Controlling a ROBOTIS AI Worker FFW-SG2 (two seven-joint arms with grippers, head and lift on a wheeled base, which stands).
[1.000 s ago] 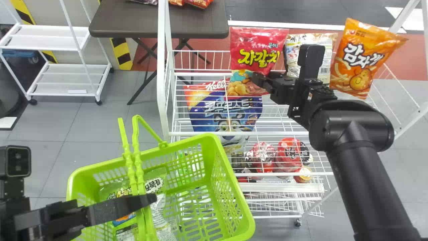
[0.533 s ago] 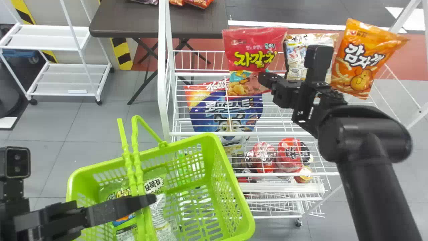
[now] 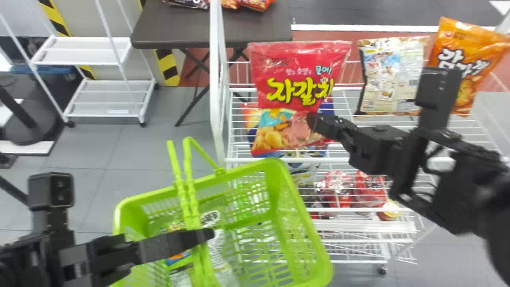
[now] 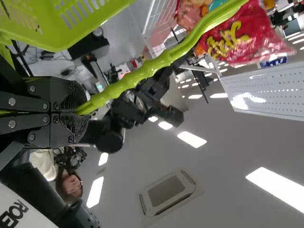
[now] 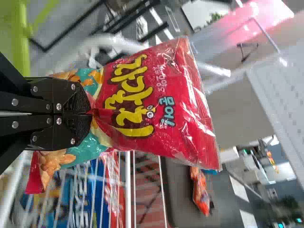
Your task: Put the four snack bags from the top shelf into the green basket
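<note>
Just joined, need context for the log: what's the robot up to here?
The robot's right gripper grips a red snack bag in front of the shelves. Its left gripper is closed on a handle of the green basket, which has at least one snack bag in it. The beige bag and the orange bag are on the top shelf. The red bag isn't in the basket yet.

Open room over the green basket's (image 3: 310, 218) right part — raised handles (image 3: 193, 207) obstruct its left, a white post (image 3: 216, 79) the far side.
</note>
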